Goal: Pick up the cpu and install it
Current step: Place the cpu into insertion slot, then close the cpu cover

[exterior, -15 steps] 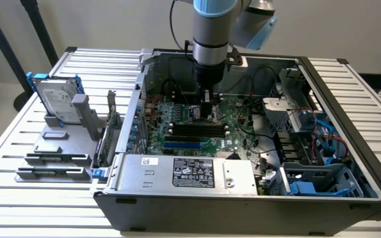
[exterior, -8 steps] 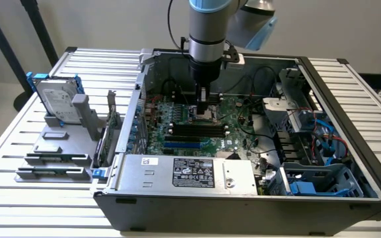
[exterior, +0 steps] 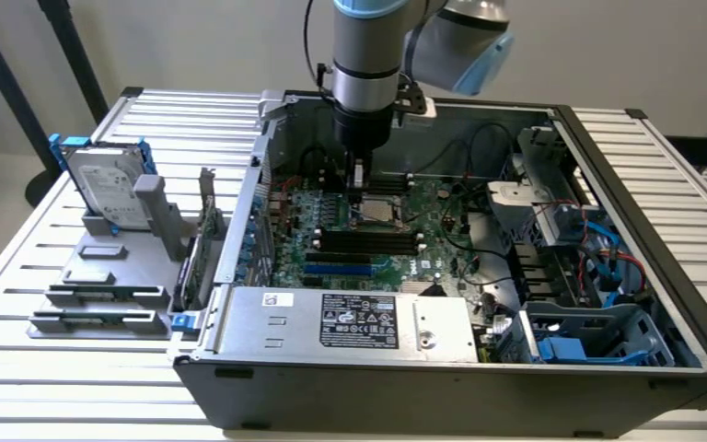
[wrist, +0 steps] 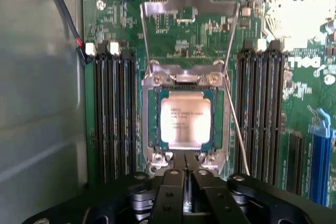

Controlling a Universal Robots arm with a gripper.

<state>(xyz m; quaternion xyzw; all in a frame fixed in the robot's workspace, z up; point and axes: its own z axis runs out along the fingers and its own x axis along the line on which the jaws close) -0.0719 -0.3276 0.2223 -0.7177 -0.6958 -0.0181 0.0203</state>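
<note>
Wrist view: cpu (wrist: 185,124) sits in socket (wrist: 152,129) just beyond closed jaws.

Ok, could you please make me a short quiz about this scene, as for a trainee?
1. True or false: the cpu lies inside its socket.
2. The socket's metal cover plate is: A) swung open, B) shut over the cpu, C) missing.
3. Fill in: in the exterior view, the hard drive stands outside the case, at the view's ____.
Key: 1 true; 2 A; 3 left.
</note>
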